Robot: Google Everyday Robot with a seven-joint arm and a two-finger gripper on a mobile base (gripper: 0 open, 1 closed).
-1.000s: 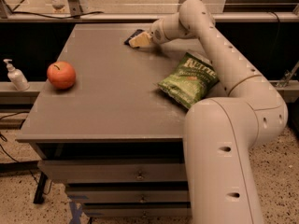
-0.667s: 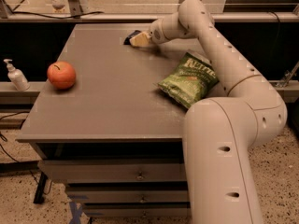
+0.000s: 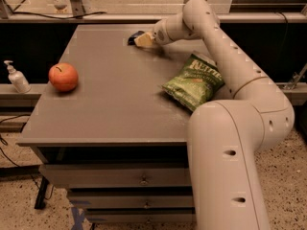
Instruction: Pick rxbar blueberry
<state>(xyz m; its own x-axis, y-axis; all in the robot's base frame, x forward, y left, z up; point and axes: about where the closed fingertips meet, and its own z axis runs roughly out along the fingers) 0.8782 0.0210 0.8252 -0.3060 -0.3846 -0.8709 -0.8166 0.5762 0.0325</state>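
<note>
A grey table (image 3: 110, 109) seen from high up, with my robot's cream arm (image 3: 225, 56) filling the right of the view. My landmark is a green bag (image 3: 194, 82) lying flat on the table's right side.

The arm passes just behind the bag and reaches away to its far left, where the claw (image 3: 143, 40) sits low near the table's back edge. The bar (image 3: 134, 36), small, flat and dark, lies at the claw's tip, on the side away from the bag. It may be touching the claw, but I cannot tell. The claw is closed, but I also cannot tell whether it is already holding the bar.

A red apple (image 3: 63, 76) rests well to the left of the bag. A pump bottle (image 3: 16, 77) stands further left again, off the table.

I see these risks:
- **Bar pushed off:** it lies close to the back edge, so any forward nudge could slide it off.
- **Weak grip:** the wrapper looks thin and slick, so a grip on one corner could let it slip on the lift.
- **Bag dragged:** the arm is near the bag and could catch it as it draws back.
</note>
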